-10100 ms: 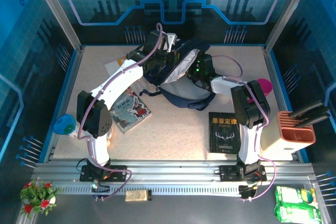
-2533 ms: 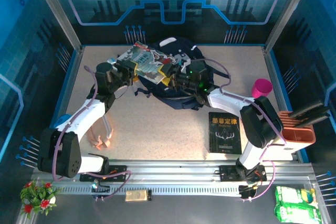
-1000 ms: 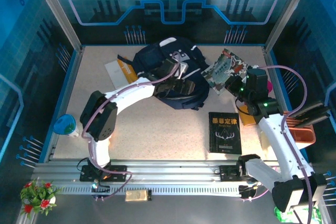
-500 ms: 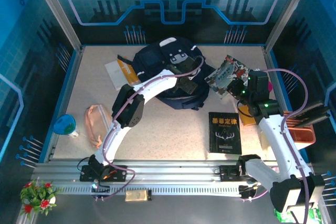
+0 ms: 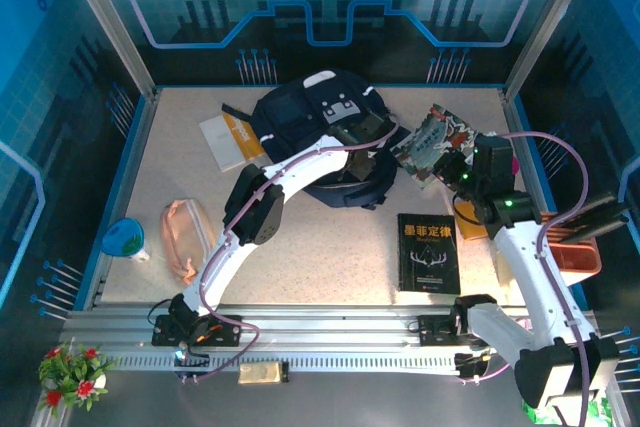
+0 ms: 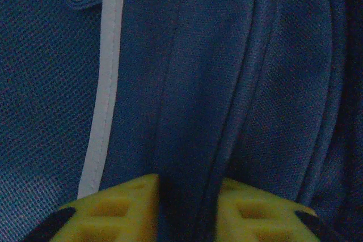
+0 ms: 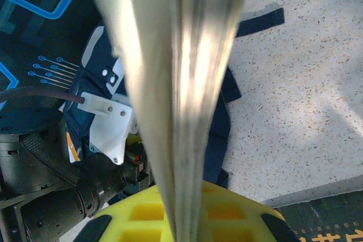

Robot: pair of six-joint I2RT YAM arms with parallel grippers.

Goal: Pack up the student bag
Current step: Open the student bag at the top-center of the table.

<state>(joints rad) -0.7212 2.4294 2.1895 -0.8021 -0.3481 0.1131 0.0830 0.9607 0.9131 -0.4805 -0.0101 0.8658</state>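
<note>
L pincer (image 6: 187, 211): yellow pads nearly together, nipping a thin fold of navy cloth on the bag (image 5: 295, 117). The bag lies at the far middle of the table (image 5: 330, 247), pale patches up. R pincer (image 7: 180, 216): clamped on a book (image 5: 432, 135) by one edge, held in the air just right of the bag.

Risks, as I judge them:
- The pinch is on a slim ridge of cloth, so a lift could slip off, or drag the whole bag instead of opening it.
- I can't tell if the bag's mouth is open. If not, the book has nowhere to go.
- The book is gripped at one edge only and may pivot or sag w/ a quick move.
- Both wrists are near each other at the bag's right side, so a careless swing could knock them together.

Pose: L arm stretched far fwd and across to the right, wrist bent down onto the bag. R arm raised, elbow bent, forearm leaning fwd and left toward the bag.
</note>
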